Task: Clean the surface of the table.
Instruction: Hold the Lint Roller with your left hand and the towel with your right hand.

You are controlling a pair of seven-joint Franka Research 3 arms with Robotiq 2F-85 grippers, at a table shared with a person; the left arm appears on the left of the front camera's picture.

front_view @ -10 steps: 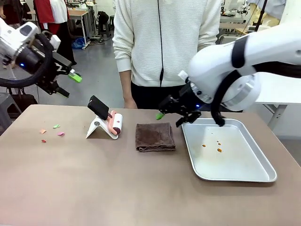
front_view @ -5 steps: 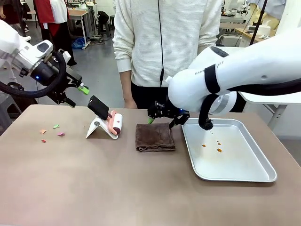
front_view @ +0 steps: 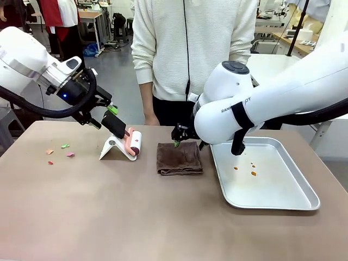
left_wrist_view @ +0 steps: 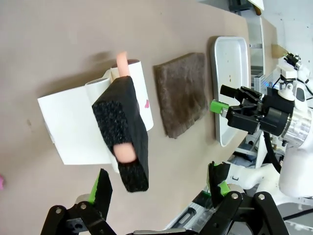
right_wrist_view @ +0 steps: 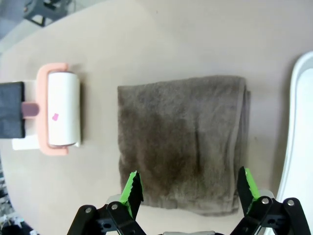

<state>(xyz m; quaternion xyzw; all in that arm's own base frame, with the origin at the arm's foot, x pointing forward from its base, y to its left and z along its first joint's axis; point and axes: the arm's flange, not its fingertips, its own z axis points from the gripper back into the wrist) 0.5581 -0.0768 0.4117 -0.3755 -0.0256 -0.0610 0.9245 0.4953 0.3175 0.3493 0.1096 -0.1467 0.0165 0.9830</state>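
The tan-brown table [front_view: 109, 217] carries a lint roller [front_view: 134, 142] with a white roll, a pink frame and a black foam handle [front_view: 115, 124], propped on a white stand. My left gripper [front_view: 103, 117] hovers open just left of that handle. In the left wrist view the handle [left_wrist_view: 122, 127] lies ahead of the open gripper [left_wrist_view: 160, 183], nearer its left finger. My right gripper [front_view: 182, 136] hangs open over the back edge of a folded brown towel [front_view: 179, 157]. The towel [right_wrist_view: 183, 142] lies straight below the spread gripper [right_wrist_view: 190, 186] in the right wrist view.
A silver tray [front_view: 272, 196] with a few orange scraps [front_view: 253, 173] sits at the right. Small coloured paper scraps [front_view: 60, 152] lie on the table at the far left. A person in a white striped top [front_view: 190, 49] stands at the far edge.
My left arm has come down and to the right, up to the roller's handle. My right arm has swung left from the tray's corner to above the towel. Both grippers stayed open.
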